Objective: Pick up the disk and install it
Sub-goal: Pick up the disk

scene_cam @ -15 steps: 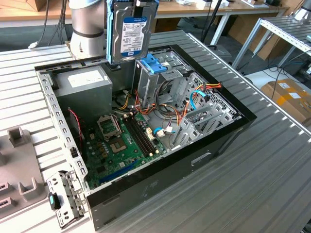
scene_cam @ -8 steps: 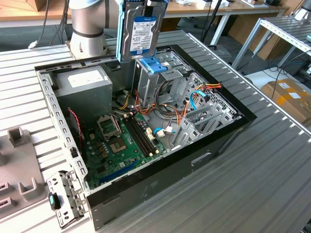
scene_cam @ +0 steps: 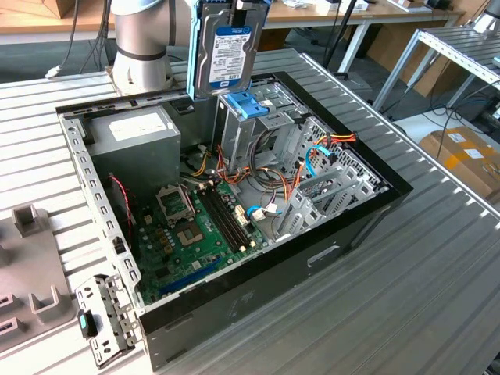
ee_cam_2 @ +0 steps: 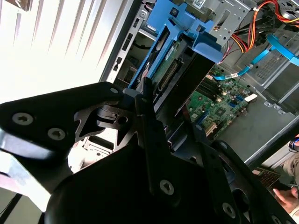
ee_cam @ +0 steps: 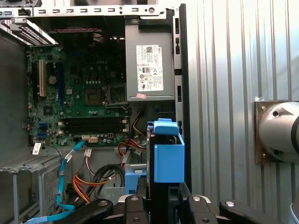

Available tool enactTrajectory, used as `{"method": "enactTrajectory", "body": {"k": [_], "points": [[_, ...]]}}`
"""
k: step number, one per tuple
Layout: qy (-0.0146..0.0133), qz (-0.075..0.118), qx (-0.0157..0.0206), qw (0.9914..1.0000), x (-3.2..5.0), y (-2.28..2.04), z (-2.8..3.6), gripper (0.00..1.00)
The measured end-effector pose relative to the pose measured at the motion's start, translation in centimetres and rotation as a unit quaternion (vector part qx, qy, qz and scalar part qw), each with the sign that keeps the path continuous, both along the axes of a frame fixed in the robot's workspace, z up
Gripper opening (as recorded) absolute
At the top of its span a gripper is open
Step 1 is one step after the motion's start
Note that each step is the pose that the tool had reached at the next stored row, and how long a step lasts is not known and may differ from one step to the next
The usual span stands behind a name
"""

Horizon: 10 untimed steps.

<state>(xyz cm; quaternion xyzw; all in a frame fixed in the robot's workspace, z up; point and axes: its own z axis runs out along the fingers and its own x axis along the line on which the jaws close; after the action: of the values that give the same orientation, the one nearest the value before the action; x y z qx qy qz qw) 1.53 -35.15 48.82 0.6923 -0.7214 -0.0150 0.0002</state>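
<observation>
The disk (scene_cam: 229, 48) hangs upright above the open computer case, its blue-and-white label facing the exterior camera and a light-blue caddy rail (scene_cam: 193, 55) along its side. Its lower edge sits just above the blue latch (scene_cam: 247, 105) on the grey drive cage (scene_cam: 269, 129). In the second wrist view the disk (ee_cam_2: 168, 70) shows edge-on with its green circuit board, clamped between my black fingers (ee_cam_2: 140, 100). My gripper (ee_cam: 161, 203) is shut on it, over the cage end of the case.
The black case (scene_cam: 355, 223) lies open on a ribbed metal table, with the motherboard (scene_cam: 195, 226), a grey power-supply box (scene_cam: 137, 129) and orange and blue cables (scene_cam: 312, 156) inside. The arm's base (scene_cam: 141, 39) stands behind. Grey fixtures (scene_cam: 27, 226) lie at the exterior view's left. A person's hand (ee_cam_2: 285, 193) is nearby.
</observation>
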Motion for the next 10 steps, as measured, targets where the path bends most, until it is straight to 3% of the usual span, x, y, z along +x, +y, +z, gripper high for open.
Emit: {"method": "enactTrajectory", "body": {"k": [6, 10], "points": [[0.0, 0.0, 0.0, 1.0, 0.07, -0.03, 0.0, 0.35], [0.0, 0.0, 0.0, 1.0, 0.83, -0.03, 0.0, 0.35]]}}
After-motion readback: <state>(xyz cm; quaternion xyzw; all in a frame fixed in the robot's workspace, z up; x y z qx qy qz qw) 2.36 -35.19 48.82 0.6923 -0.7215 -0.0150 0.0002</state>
